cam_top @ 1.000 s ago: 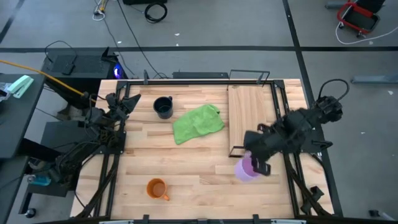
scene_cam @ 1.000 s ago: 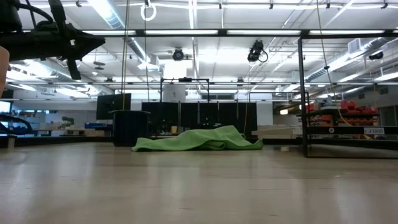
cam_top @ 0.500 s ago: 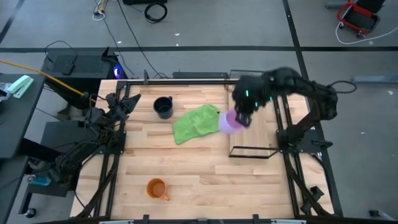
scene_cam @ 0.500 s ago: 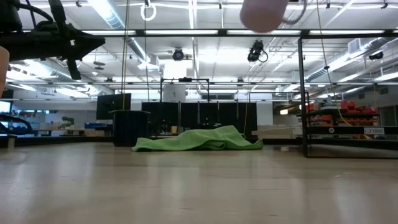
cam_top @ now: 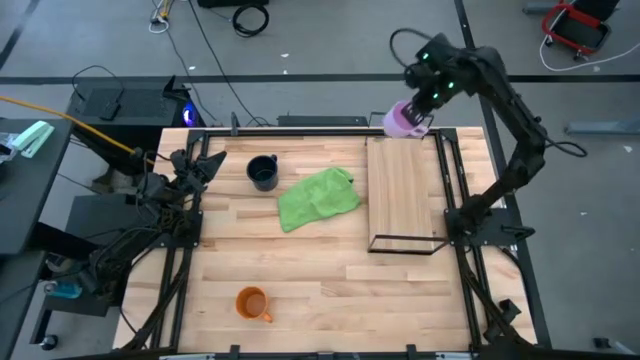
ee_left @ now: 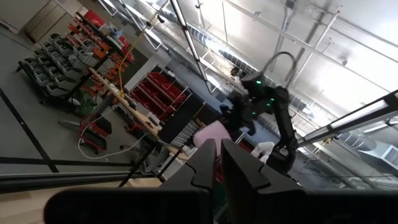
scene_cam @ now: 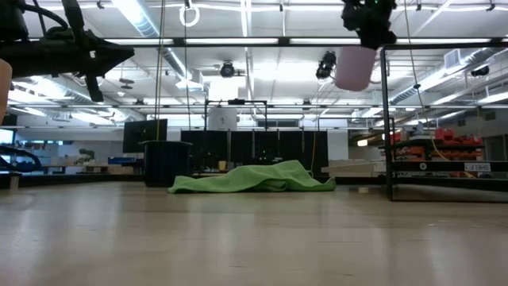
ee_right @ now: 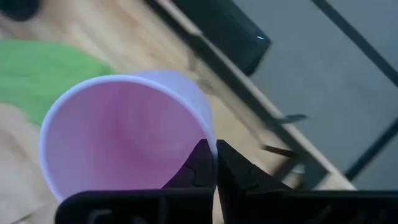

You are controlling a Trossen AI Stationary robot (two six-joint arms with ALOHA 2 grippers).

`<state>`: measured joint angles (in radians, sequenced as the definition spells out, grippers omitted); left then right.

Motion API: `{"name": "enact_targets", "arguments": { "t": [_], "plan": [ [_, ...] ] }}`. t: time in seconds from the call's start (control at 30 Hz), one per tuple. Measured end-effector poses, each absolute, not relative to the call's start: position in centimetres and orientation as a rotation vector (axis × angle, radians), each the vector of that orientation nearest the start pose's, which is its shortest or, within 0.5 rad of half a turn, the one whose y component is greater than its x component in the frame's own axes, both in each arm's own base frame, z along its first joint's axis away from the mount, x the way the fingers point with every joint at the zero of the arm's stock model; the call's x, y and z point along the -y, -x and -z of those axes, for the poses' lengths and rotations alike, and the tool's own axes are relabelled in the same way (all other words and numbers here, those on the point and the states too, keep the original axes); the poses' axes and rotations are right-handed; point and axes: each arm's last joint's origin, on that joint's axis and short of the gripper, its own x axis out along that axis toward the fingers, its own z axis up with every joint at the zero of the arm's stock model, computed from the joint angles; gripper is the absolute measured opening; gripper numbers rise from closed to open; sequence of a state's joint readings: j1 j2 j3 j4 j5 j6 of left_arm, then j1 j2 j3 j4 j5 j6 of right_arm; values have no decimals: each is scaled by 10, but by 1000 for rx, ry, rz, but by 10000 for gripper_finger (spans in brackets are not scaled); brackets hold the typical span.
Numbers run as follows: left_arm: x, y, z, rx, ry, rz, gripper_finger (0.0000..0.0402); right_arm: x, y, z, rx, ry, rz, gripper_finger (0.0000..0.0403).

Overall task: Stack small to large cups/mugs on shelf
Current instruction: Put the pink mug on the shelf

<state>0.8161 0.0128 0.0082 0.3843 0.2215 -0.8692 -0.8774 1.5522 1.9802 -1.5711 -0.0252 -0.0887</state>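
A pale purple mug (cam_top: 403, 121) hangs high over the far end of the shelf (cam_top: 405, 190), with my right gripper (cam_top: 416, 110) shut on it. In the low view the purple mug (scene_cam: 354, 67) hangs upright below the gripper (scene_cam: 368, 36). A dark mug (cam_top: 262, 172) stands on the table at the far left. An orange mug (cam_top: 252, 302) stands near the front edge. My left gripper (ee_left: 217, 163) waits shut at the table's left edge, holding nothing. My right gripper pinches the purple mug's rim (ee_right: 200, 138), one finger inside the mug and one outside its wall. The fingers come from above, slanting down. The mug hangs below them, mouth up, lifted clear of the shelf and the table.
A crumpled green cloth (cam_top: 318, 197) lies on the table between the dark mug and the shelf. Thin black wire frames (cam_top: 405, 243) stand up at the shelf's ends. The shelf's wooden board is bare.
My right gripper has swung with the purple mug from the shelf's near end, past the green cloth, to above the shelf's far end, rolling its wrist on the way. The mug has stayed lifted clear and held.
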Motion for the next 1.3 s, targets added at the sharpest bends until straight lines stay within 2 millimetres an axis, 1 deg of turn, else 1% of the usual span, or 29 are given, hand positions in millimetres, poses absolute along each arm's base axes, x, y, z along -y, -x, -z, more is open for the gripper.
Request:
{"name": "enact_targets", "arguments": {
  "t": [0.07,0.13,0.3,0.5,0.7,0.8,0.97,1.03,1.17,1.3],
  "plan": [
    [-62,-67,-201,560,645,-399,36,207,-153,-431,-1104,-442,704,5],
    [-62,-67,-201,560,645,-399,37,215,-151,-425,-1131,-438,691,5],
    [-62,-67,-201,560,644,-398,38,231,-166,-405,-1192,-481,648,5],
    [-62,-67,-201,561,644,-398,31,229,-188,-395,-1297,-348,595,5],
    [-62,-67,-201,560,644,-398,34,229,-190,-391,-1311,-348,591,5],
    [-62,-67,-201,560,644,-398,37,229,-192,-377,-1359,-382,570,5],
    [-61,-67,-201,561,644,-398,37,226,-190,-343,-1479,-455,531,5],
    [-62,-67,-201,561,644,-398,34,225,-191,-333,-1513,-465,515,5],
    [-62,-67,-201,561,644,-398,29,227,-192,-319,-1530,-445,485,5],
    [-61,-67,-201,561,644,-398,29,232,-193,-312,-1510,-406,481,5]
  ]
}}
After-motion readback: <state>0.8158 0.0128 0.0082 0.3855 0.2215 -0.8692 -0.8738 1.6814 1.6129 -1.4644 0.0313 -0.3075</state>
